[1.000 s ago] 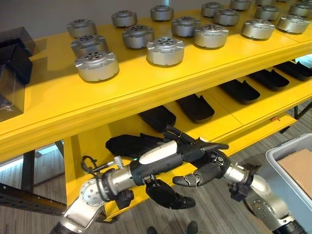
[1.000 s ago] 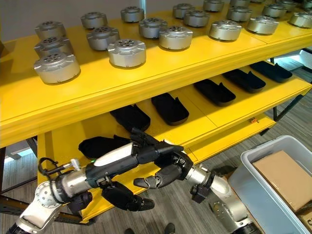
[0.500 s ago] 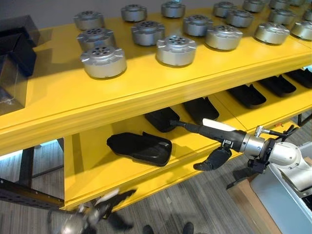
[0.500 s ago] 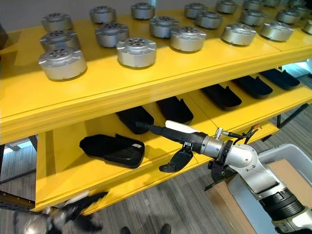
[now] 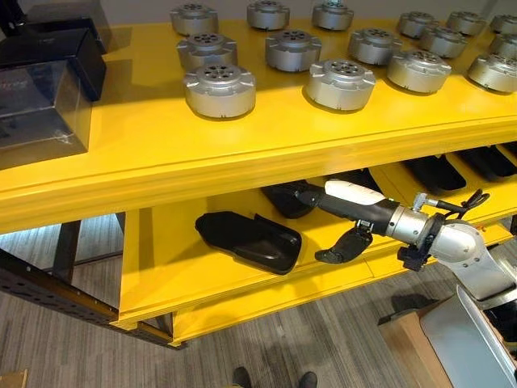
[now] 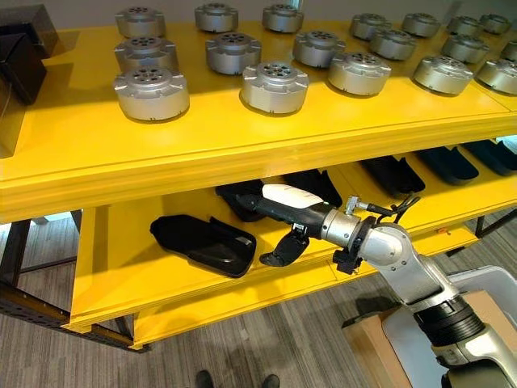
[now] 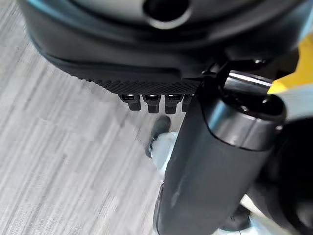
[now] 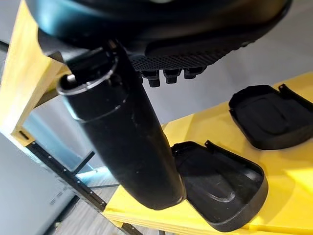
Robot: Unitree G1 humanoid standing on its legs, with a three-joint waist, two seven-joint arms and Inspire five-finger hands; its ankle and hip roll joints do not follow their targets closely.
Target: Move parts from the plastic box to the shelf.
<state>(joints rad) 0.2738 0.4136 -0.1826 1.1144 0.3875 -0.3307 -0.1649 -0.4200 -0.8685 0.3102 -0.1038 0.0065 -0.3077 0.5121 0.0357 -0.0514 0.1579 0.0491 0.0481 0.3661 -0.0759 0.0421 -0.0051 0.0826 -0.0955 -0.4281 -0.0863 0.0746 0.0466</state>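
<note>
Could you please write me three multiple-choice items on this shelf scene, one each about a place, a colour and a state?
1. Where does the leftmost black tray lie?
A. On the top shelf among the metal discs
B. On the lower shelf
C. On the floor

2. What colour is the shelf?
A. Yellow
B. Blue
C. White

3. How is the right hand?
A. Shut round a metal disc
B. Shut on a black tray
C. Open, holding nothing

Answers:
1. B: the tray rests on the lower shelf board, under the top board that carries the metal discs.
2. A: both boards and the front edge are yellow.
3. C: its fingers reach out straight over the lower shelf, with nothing between them and the thumb.
</note>
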